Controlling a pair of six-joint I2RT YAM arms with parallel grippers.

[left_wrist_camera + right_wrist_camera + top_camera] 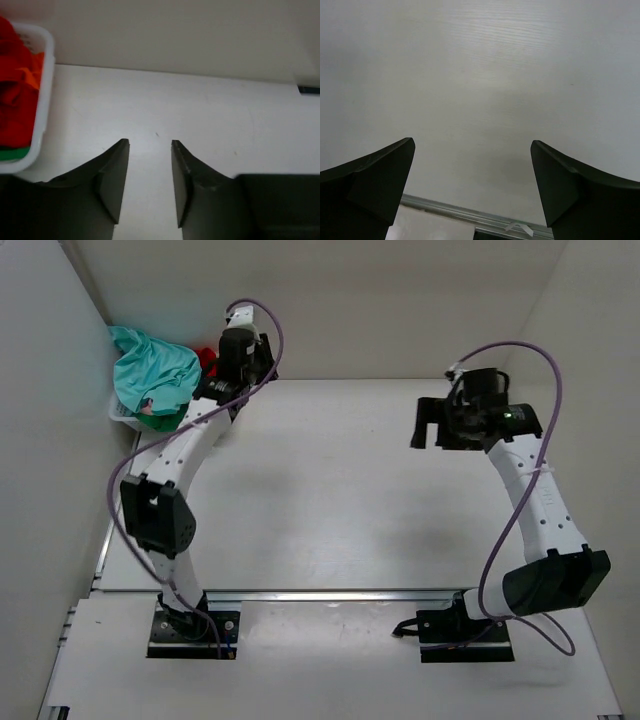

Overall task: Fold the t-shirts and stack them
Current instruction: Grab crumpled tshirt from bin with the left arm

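A: Nearest to us are the black metal base plates [190, 632] of the two arms, at the near edge of the white desk [330, 500]. What does each arm do beyond them?

B: The right tool [472, 145] hangs over the bare right part of the desk. Its fingers stand wide apart and hold nothing. I think it is placed there to be ready to help with spreading a shirt.

A: And the other one?

B: The left tool [150, 145] is farther away, near the far left corner. Its fingers are apart by only a narrow gap, and bare desk shows between them, so it clamps nothing. It is just beside the white plastic lattice basket [46, 90], not inside it.

A: Where are the shirts?

B: All in that basket, in a heap. The teal-turquoise cloth t-shirt [150, 375] lies on top and hangs over the rim. The red cloth t-shirt [17, 95] is beside it, and a strip of green cloth [12, 154] shows lower down. A pink one I cannot make out.

A: So nothing is folded yet?

B: In my judgement, no. No shirt lies on the desk, so the first step is to take one out. The left arm is there, I believe, because the basket stands on its side.
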